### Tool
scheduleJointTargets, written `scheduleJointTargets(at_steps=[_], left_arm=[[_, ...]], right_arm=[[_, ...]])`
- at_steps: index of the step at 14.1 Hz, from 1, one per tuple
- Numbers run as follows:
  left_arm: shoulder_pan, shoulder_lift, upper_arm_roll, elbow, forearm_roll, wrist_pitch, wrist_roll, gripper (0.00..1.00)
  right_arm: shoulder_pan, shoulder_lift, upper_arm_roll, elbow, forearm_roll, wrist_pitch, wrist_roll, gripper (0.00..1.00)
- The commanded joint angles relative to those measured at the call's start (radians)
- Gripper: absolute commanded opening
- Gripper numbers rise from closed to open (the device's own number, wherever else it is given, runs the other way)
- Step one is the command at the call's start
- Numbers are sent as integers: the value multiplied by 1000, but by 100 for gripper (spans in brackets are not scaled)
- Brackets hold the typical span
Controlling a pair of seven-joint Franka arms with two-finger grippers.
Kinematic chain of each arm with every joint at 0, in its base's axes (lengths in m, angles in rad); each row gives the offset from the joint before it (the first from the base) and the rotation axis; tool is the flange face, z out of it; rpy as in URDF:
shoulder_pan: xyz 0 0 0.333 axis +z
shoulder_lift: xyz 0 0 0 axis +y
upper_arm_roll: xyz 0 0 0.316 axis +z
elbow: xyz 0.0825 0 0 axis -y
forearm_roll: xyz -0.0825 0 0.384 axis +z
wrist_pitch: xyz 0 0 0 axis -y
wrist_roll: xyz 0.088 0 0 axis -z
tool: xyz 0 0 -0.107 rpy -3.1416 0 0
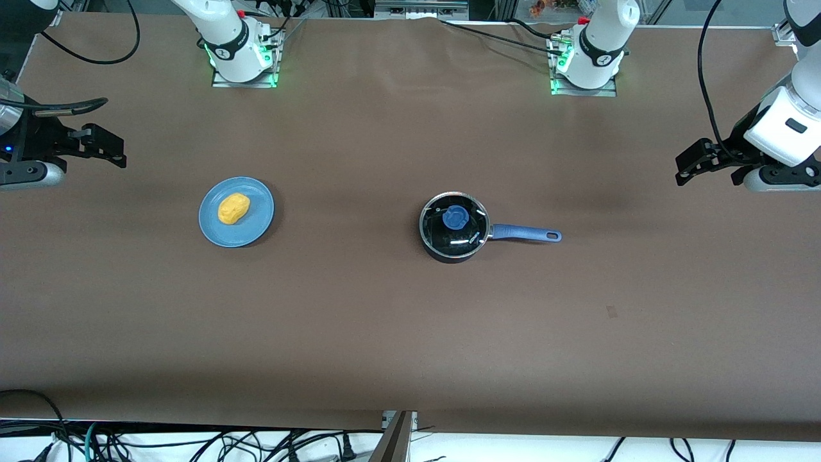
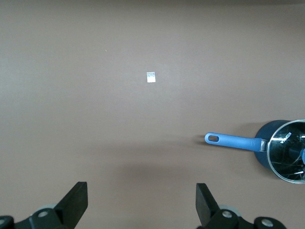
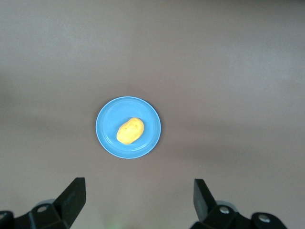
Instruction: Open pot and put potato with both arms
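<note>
Sitting near the middle of the brown table [image 1: 385, 321], the pot [image 1: 454, 226] is a small black saucepan with its glass lid [image 1: 453, 221] on, a blue knob [image 1: 455, 219] at the lid's centre. Its long blue handle [image 1: 526, 233] lies flat and points toward the left arm's end of the table. The potato [image 1: 233, 208], a smooth yellow-orange lump, rests on a flat blue plate [image 1: 256, 224] well apart from the pot, toward the right arm's end of the table. The left gripper [image 1: 696, 168] hangs in the air over bare table at the left arm's end, its two black fingers [image 2: 74, 202] spread wide with nothing between them; its wrist view looks down on the pot's handle and part of the lid. The right gripper [image 1: 102, 142] hangs over bare table at the right arm's end, likewise spread wide and holding nothing; its wrist view looks down on the plate with the potato lying in its middle. Neither gripper touches the pot, the lid, the plate or the potato. A small pale tag [image 2: 151, 77] lies flat on the table, nearer to the front camera than the pot's handle.
</note>
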Motion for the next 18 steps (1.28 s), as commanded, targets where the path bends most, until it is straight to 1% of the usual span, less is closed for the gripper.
scheduleJointTargets(at_steps=[1,6,8,12,13,14,15,16,17,18], left_arm=[[1,-1,-9,19,-3,-12,10,100],[1,5,-9,17,-17,-5,13,100],[-4,50,-9,22,-12,-5,13,100],[8,56,-8,62,-17,-8,10,100],[10,45,-6,69,-12,-23,8,100],[8,44,-5,86,-8,-69,8,100],[10,44,-5,126,-5,-113,10,100],[8,56,-8,131,-5,-130,10,100],[7,97,-8,125,-5,-146,2,100],[8,107,-9,131,-5,-182,2,100]], right_arm=[[-4,11,6,28,6,-6,11,100],[-4,11,6,28,3,-8,13,100],[-10,13,5,30,3,-6,5,100],[-10,13,5,28,4,-6,8,100],[-8,13,5,30,4,-6,2,100],[-7,11,5,28,7,-8,8,100],[-5,11,6,28,7,-8,8,100],[-4,11,6,28,4,-8,5,100],[-8,11,6,28,7,-6,4,100],[-8,20,6,31,4,-5,-1,100]])
